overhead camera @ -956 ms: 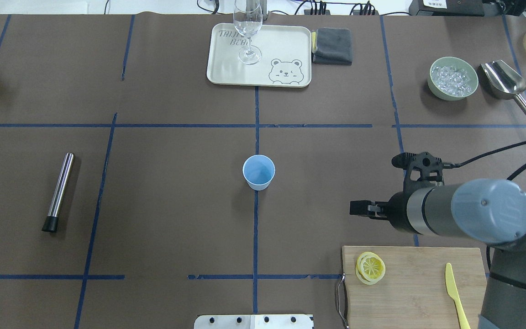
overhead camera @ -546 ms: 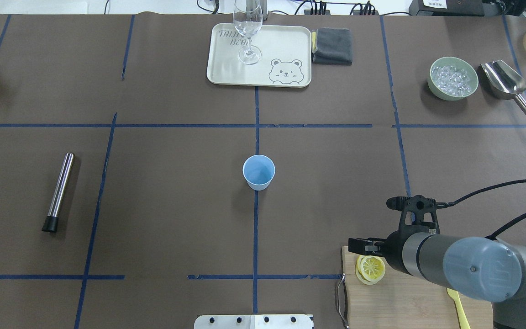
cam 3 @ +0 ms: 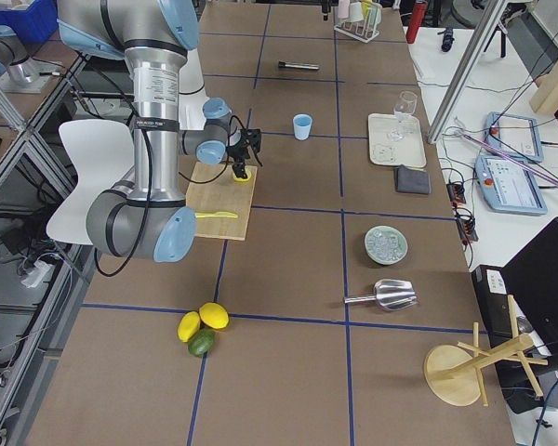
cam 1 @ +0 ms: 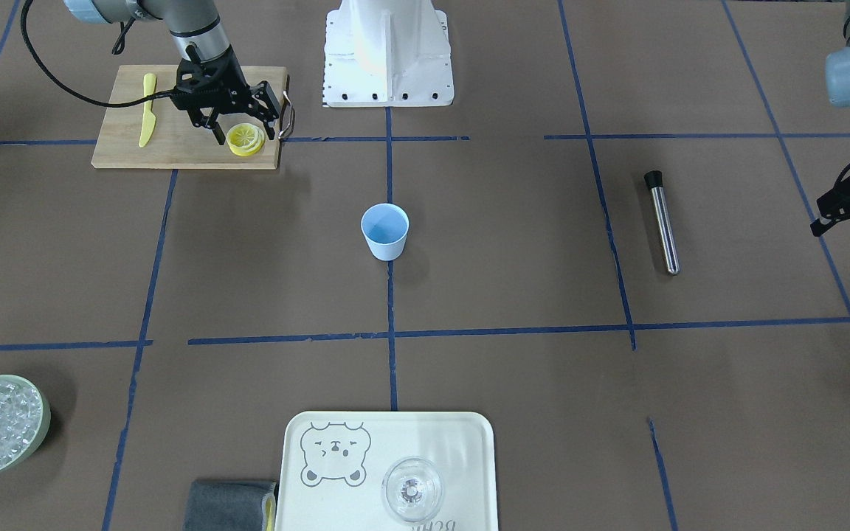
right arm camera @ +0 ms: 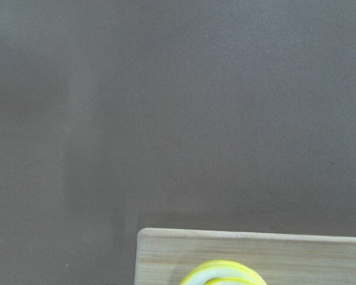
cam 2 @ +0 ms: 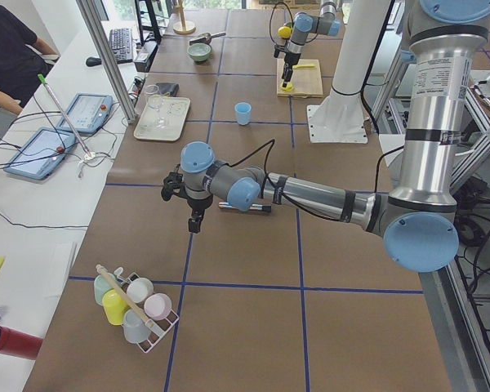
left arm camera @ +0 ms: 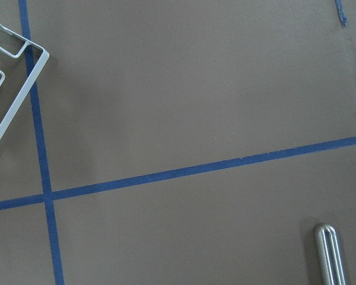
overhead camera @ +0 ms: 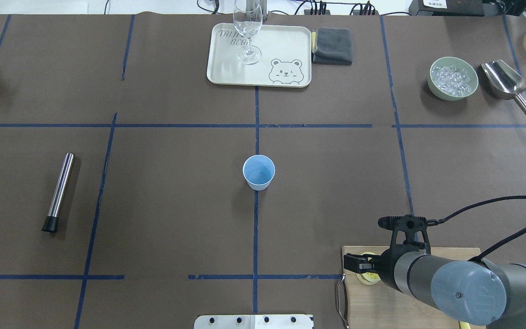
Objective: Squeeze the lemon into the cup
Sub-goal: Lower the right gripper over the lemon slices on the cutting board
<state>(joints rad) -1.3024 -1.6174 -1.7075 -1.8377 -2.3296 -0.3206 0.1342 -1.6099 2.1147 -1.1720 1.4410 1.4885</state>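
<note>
Lemon point(cam 1: 246, 139): top slice of a short stack on cutting board point(cam 1: 167, 151), robot-side edge of bench, well apart from cup point(cam 1: 385, 230) mid-bench. Right fingers point(cam 1: 271, 124) spread wide either side of stack, holding nothing. Judged light, thin, slick; pinch across rim.

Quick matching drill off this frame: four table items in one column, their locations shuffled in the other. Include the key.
1. lemon slices
2. cup
3. wine glass
4. bowl of ice

a. beside the metal scoop
b. on the wooden board
c. on the tray
d. on the blue tape line

Pairs: 1-b, 2-d, 3-c, 4-a
</note>
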